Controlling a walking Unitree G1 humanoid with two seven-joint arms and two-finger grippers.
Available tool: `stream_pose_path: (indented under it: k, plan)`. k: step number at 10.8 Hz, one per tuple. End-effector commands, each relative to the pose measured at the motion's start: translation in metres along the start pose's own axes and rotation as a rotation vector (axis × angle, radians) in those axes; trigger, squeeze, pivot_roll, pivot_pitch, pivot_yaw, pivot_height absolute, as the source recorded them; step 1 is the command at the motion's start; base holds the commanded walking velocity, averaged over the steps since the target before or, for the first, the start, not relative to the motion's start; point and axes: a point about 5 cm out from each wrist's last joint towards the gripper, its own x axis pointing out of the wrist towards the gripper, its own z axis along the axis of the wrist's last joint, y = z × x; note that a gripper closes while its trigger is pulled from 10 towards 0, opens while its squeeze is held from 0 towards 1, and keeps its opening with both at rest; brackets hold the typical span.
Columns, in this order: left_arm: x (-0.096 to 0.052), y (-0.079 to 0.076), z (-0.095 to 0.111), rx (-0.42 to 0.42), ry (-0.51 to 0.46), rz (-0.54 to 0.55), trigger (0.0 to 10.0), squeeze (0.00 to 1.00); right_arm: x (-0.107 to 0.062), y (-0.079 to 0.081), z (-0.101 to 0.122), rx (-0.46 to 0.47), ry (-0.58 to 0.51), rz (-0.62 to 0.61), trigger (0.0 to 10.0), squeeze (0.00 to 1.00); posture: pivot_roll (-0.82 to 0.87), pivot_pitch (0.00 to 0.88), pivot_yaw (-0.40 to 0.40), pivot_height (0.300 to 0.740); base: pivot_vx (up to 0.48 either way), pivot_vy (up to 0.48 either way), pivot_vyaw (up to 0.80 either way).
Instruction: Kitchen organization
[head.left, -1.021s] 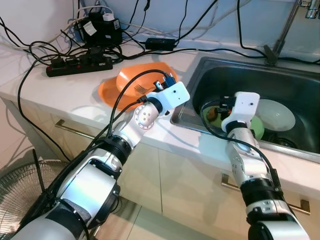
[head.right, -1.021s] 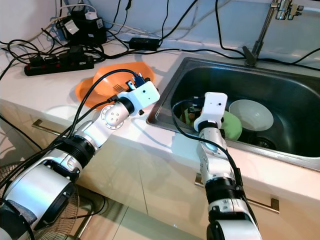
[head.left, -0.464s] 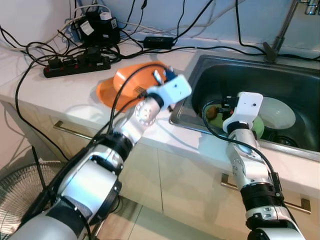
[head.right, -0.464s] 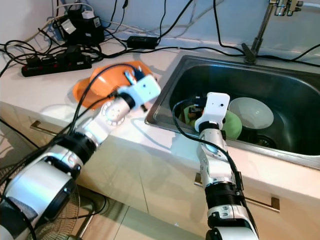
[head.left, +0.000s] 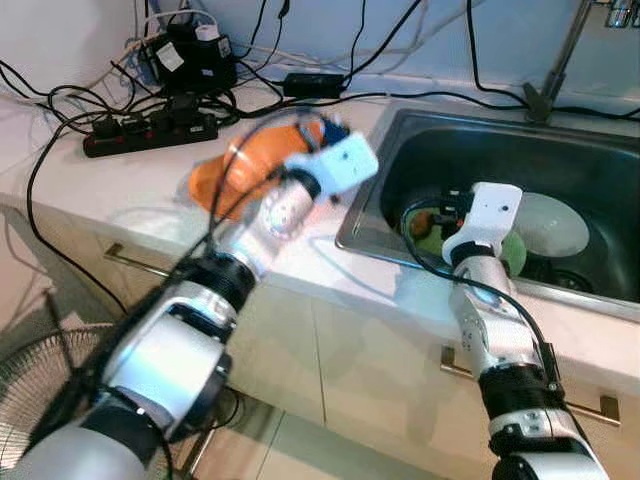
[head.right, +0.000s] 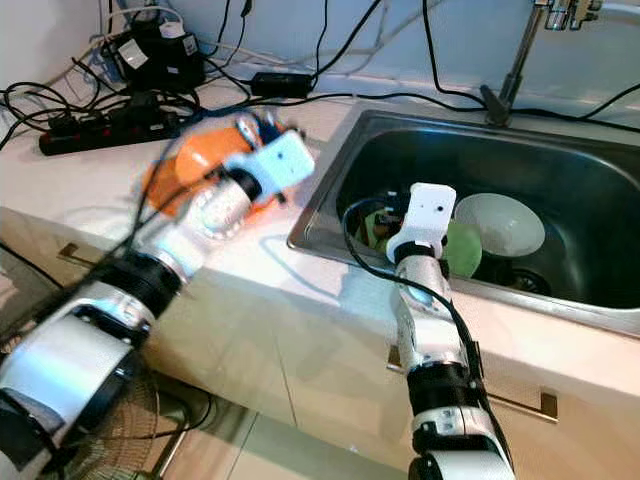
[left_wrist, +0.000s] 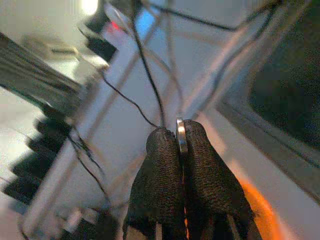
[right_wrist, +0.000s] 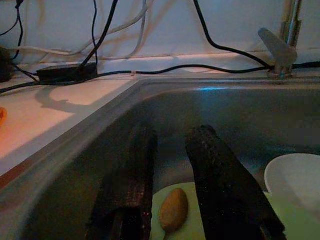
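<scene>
"What is the robot holding, right up close?"

"See the left gripper (left_wrist: 181, 145)? Its two black fingers are squeezed tight on a thin shiny metal thing (left_wrist: 180, 136). I think it is the handle end of a fork or spoon, but I can't tell which. The arm is all blurry, up over the white counter (head.left: 130, 195) beside the orange plate (head.left: 215, 178)."

"Will it slip?"

"It could. Metal is hard and smooth, and it is light. The fingers look bumpy like rubber, so that helps. Holding it near the end means it may swing."

"And the other arm?"

"The right gripper (right_wrist: 172, 165) is held level just above the steel sink (head.left: 430, 150). Its fingers are spread apart with nothing between them. Under them is a light green plate (right_wrist: 185, 222) with a brown spoon (right_wrist: 173, 209) on it. Next to that is a white bowl (head.left: 555, 225)."

"Can the bowl break?"

"I think so. It looks hard and smooth. Best to pinch it by the rim."

"What's at the back?"

"A black power strip (head.left: 150, 130), lots of black cables (head.left: 330, 60), and the tap's stem (head.left: 556, 62) by the wall."
</scene>
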Motion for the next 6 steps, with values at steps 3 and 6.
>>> stream_pose_path:
  k: [3, 6]
  plan:
    - [0.003, 0.026, 0.031, 0.013, -0.175, 0.093, 0.0, 0.0, 0.004, 0.006, -0.002, 0.003, 0.023, 0.021, 10.0, 0.0, 0.12, 0.017, 0.089, 0.74, 0.0, 0.0, 0.0]
    - [-0.009, 0.027, 0.053, -0.257, -0.334, 0.093, 10.0, 0.0, 0.01, 0.009, 0.004, 0.021, -0.007, 0.052, 10.0, 1.0, 0.14, 0.0, 0.093, 0.74, 0.0, 0.0, 0.0]
